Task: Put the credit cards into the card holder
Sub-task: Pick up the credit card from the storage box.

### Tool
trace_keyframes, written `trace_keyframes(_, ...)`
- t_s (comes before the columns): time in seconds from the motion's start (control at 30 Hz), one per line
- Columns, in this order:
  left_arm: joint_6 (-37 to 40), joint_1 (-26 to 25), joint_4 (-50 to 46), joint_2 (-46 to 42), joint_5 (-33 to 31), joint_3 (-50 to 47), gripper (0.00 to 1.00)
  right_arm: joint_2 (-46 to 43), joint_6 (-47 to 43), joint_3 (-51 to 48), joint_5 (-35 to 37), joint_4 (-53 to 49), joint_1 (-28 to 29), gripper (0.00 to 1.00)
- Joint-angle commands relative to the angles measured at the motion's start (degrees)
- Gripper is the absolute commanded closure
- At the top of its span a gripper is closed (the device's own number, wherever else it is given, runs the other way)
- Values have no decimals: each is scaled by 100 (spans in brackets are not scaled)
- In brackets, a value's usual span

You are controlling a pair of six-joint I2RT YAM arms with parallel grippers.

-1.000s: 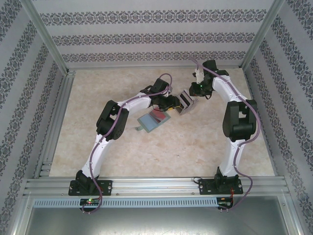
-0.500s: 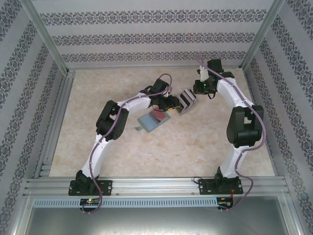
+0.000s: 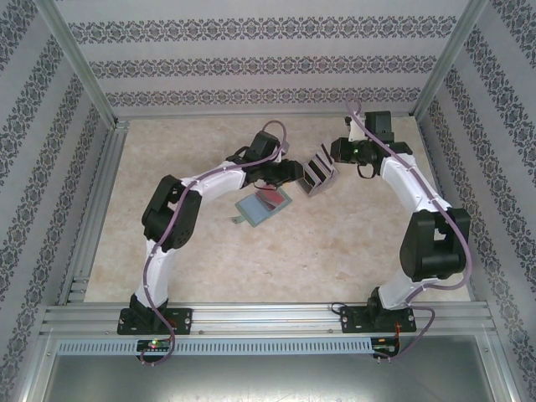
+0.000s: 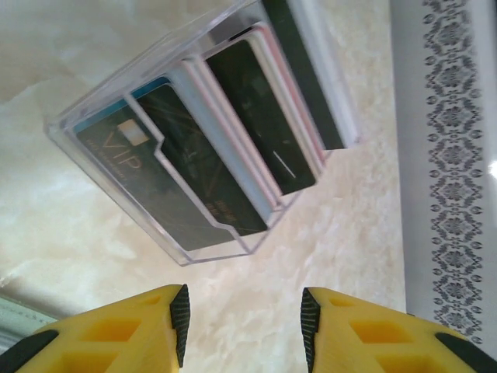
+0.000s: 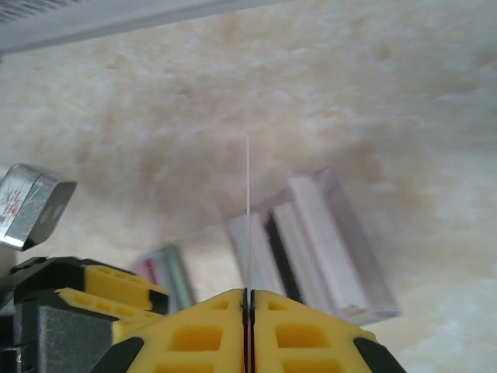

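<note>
1. The right hand point(image 5: 248, 294) is pinched shut on a thin credit card point(image 5: 248, 203), seen edge-on as a pale line rising from between its yellow fingers.
2. Just past that hand, a clear plastic box point(image 5: 326, 241) sits on the pale marbled tabletop point(image 3: 335, 251). More dark rectangular credit cards point(image 4: 260, 116) stand in its slots.
3. The left hand point(image 4: 245, 322) faces the box from the other side, its black-padded fingers point(image 4: 179, 322) partly apart with nothing between them.
4. In the overhead view, the pale green folding card holder point(image 3: 262, 205) lies open on the tabletop, near the left hand point(image 3: 289, 173) and apart from the right hand point(image 3: 337, 151).
5. Compared with a second ago, the right arm's elbow has swung nearer and to the right, and the left arm's elbow has moved left. The box and the holder lie where they were.
6. The frontmost dark card point(image 4: 144, 183) reads "VIP". Other print is too small to read.
</note>
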Motion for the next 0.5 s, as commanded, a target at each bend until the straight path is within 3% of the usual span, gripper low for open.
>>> trace_keyframes(0.0, 127, 101, 333, -418, -177, -258, 55, -17, 843, -309, -1510, 1154, 79, 88)
trace_keyframes(0.23, -207, 264, 1388, -1212, -82, -1276, 55, -41, 1877, -1190, -2201, 2781, 267, 89)
trace_keyframes(0.47, -791, 388, 2605, -1851, -58, -2421, 55, -158, 2529, -2024, -2290, 4257, 417, 90)
